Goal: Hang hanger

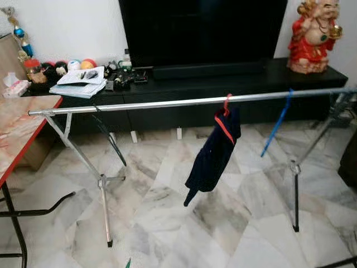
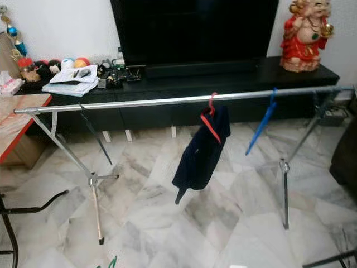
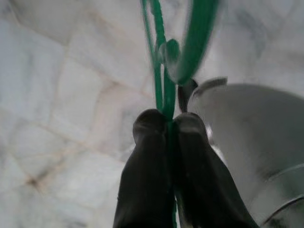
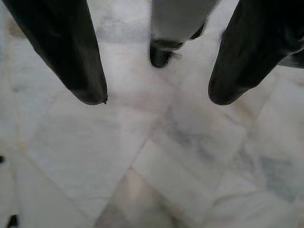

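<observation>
A silver drying rack rail (image 1: 167, 104) spans the room on folding legs. A red hanger (image 1: 225, 106) with a dark navy garment (image 1: 213, 156) hangs near its middle, a bare blue hanger (image 1: 277, 124) further right, and a black hanger (image 1: 109, 137) at the left. In the left wrist view my left gripper (image 3: 168, 124) is shut on a thin green hanger (image 3: 166, 61), held low over the marble floor; a green tip (image 1: 128, 263) pokes in at the bottom edge of the eye views. My right gripper (image 4: 156, 99) hangs open above the floor, holding nothing.
A red-edged table (image 1: 17, 134) stands at the left with a black chair frame (image 1: 33, 212) below it. Behind the rack is a black TV console (image 1: 223, 89) with a TV, books, clutter and a red figurine (image 1: 312, 36). A dark object (image 1: 349, 162) is at the right edge.
</observation>
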Controlling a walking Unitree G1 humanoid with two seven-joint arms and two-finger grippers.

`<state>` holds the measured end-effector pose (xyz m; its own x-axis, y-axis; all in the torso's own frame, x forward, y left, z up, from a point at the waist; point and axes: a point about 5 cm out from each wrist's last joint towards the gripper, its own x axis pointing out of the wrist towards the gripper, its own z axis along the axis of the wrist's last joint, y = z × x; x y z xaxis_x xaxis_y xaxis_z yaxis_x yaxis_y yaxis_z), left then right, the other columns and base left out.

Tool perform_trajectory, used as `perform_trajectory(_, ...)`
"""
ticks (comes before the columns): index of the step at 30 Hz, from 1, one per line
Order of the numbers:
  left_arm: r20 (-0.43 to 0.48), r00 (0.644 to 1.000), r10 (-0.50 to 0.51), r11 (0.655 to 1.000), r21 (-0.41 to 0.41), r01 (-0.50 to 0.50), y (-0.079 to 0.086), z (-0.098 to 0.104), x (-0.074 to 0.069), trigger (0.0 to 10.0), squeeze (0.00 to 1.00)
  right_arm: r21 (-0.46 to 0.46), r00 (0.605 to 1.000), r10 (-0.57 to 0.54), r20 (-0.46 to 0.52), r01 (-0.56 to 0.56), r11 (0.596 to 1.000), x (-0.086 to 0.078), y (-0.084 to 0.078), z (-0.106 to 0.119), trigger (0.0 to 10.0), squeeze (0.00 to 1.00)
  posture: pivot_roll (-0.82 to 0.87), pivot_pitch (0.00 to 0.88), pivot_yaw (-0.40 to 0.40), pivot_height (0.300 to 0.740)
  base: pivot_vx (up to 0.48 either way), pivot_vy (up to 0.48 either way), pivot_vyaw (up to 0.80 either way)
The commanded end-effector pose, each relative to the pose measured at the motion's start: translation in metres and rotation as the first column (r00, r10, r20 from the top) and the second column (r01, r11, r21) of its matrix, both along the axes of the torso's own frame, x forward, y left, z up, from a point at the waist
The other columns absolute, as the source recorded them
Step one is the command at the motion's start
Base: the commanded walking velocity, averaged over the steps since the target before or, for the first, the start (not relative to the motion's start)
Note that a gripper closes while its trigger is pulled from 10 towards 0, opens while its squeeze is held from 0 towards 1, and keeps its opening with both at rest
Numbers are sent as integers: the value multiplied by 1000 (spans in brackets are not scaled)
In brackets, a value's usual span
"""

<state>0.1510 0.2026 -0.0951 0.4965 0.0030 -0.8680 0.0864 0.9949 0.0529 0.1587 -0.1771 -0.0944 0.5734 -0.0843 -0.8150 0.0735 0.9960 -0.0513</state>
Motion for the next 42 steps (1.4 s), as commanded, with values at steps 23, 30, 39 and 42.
perform_trajectory(23, -54, 999, 4, 1000, -8, -5, -1, -5, -13, 10000, 0, -9, 999, -1, -40, 0, 1000, -6, -10, -2, 10000, 0, 68, 54, 49, 740, 351, 0, -243)
perform_trajectory(30, -46, 999, -6, 1000, 0, 6, 0, -5, -12, 10000, 0, -1, 999, 2, -35, -2, 1000, -7, 4, -3, 10000, 0, 70, 58, 49, 740, 297, 0, -208)
perform_trajectory(39, 46, 997, -69, 997, 25, 68, -2, 0, -4, 10000, 0, -11, 999, -5, -43, 4, 1000, -17, -7, -6, 10000, 0, 70, 60, 47, 740, 0, 0, 0)
perform_trajectory(42, 73, 994, -85, 996, 27, 83, -3, 1, -1, 10000, 0, -18, 999, -12, -45, 11, 1000, -21, -17, -6, 10000, 0, 70, 60, 48, 740, 0, 0, 0)
